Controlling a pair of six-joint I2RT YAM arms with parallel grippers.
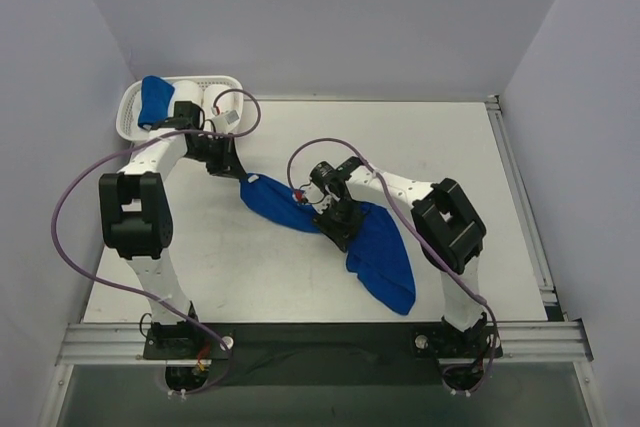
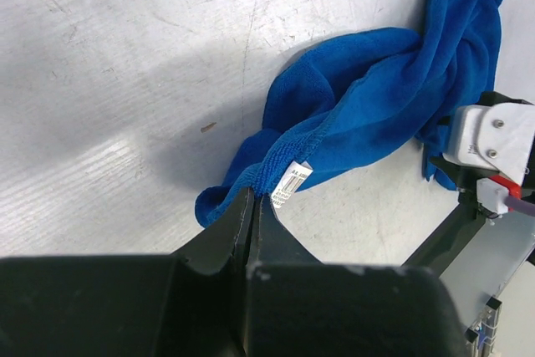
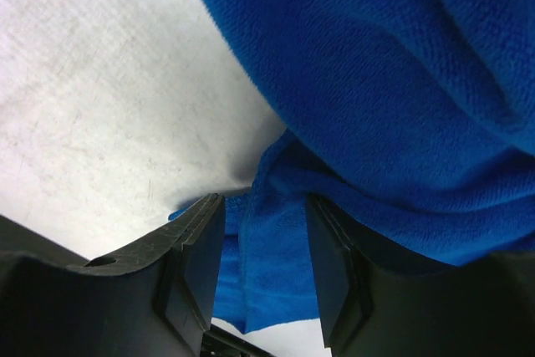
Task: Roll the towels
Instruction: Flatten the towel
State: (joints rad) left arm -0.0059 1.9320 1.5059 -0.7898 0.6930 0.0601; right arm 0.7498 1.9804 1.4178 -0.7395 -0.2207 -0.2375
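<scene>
My left gripper is pinched tight on the corner of the blue towel, right by its white label. The cloth trails away from my fingertips in a twisted rope across the table. My right gripper has its jaws apart, astride a fold of the same towel, with more cloth bunched just ahead.
</scene>
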